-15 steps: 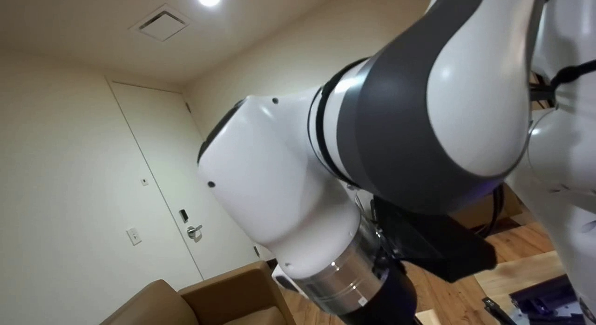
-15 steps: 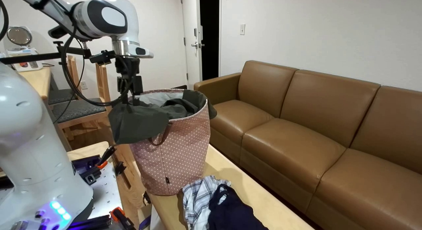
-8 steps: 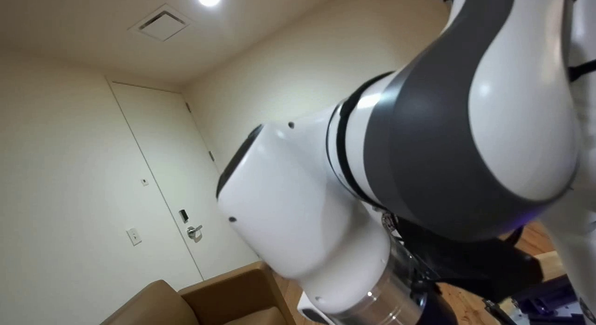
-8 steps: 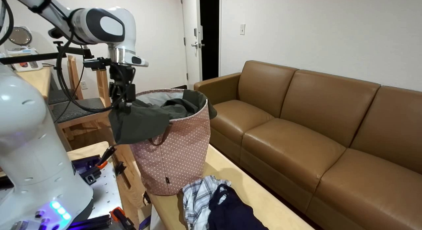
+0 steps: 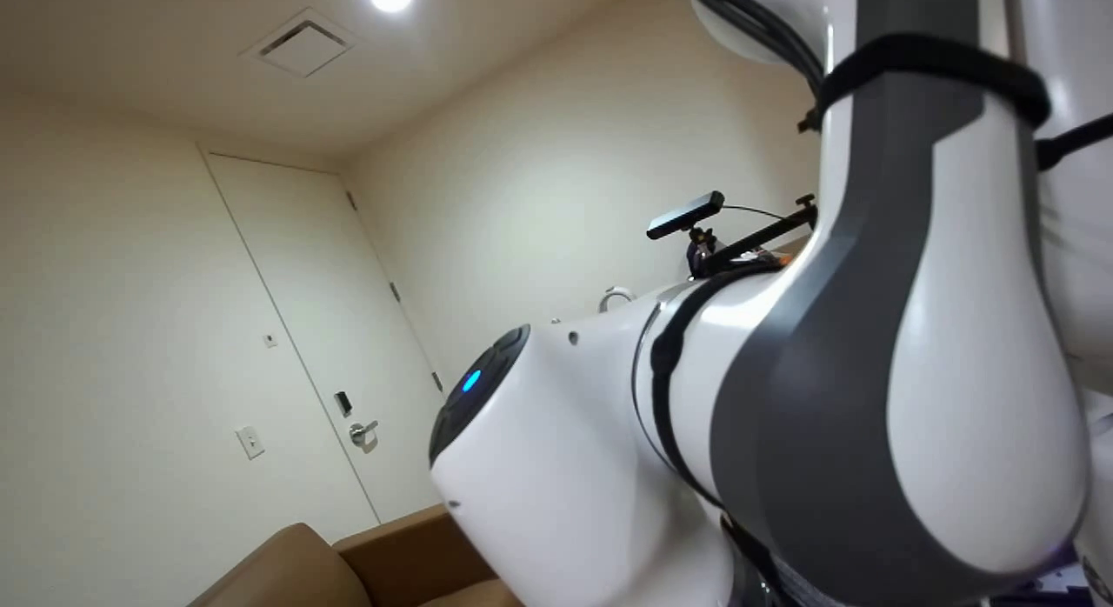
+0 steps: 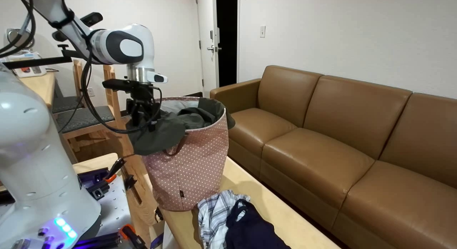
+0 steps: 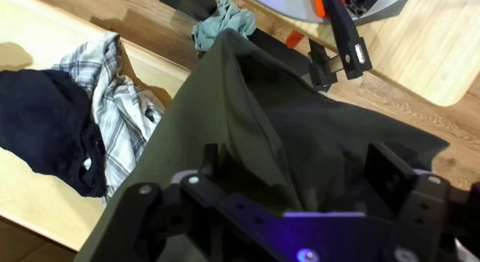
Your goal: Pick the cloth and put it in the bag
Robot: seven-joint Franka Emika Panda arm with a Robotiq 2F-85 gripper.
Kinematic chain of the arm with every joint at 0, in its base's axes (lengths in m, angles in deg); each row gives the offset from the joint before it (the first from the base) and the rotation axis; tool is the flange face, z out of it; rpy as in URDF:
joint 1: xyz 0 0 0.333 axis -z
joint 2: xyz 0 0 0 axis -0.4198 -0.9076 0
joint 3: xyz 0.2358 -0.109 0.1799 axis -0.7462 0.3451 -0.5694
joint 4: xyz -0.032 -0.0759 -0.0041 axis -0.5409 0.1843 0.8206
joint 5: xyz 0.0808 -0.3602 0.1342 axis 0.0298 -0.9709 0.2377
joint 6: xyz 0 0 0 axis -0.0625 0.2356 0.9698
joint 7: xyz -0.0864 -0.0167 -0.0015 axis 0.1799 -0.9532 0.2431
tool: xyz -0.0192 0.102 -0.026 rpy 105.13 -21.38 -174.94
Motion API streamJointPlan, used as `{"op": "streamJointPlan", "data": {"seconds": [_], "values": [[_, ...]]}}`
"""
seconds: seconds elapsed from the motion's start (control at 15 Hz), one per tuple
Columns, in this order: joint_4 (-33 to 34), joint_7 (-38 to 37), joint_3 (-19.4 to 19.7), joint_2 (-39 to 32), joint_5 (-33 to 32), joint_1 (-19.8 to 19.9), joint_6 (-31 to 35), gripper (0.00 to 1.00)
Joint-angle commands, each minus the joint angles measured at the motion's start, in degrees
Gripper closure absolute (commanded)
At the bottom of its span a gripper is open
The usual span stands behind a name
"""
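Observation:
A dark green cloth [image 6: 160, 133] lies in the mouth of the pink bag with white dots [image 6: 189, 167]. Part of it hangs over the rim on the side toward my arm. My gripper [image 6: 144, 124] is low at this hanging part, beside the rim. In the wrist view the gripper [image 7: 299, 164] has its fingers wide apart, with folds of the green cloth [image 7: 258, 142] between and beneath them. The bag is hidden under the cloth there. The gripper does not show in an exterior view where the arm [image 5: 591, 485] fills the right side.
A plaid shirt [image 6: 214, 217] and a navy garment [image 6: 253, 229] lie on the light wooden bench [image 6: 285, 224] in front of the bag. A brown sofa [image 6: 314, 145] stands behind. Chairs [image 6: 85, 117] stand at the left. A clamp [image 7: 347, 44] sticks out near the robot's base.
My gripper first moved down and slightly left, then right and lower against the hanging cloth. The cloth's overhanging part has shifted a little to the right. The bag has barely moved.

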Motion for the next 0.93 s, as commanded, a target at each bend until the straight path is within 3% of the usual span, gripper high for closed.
{"op": "streamJointPlan", "data": {"seconds": [0.0, 0.6, 0.87], "values": [[0.1, 2.6, 0.01, -2.23, -2.29, 0.36, 6.49, 0.3], [0.44, 2.77, 2.45, 1.66, -0.07, 0.71, 7.04, 0.89], [-0.81, 0.79, 3.68, 7.21, 0.01, 1.31, 6.3, 1.0]]}}
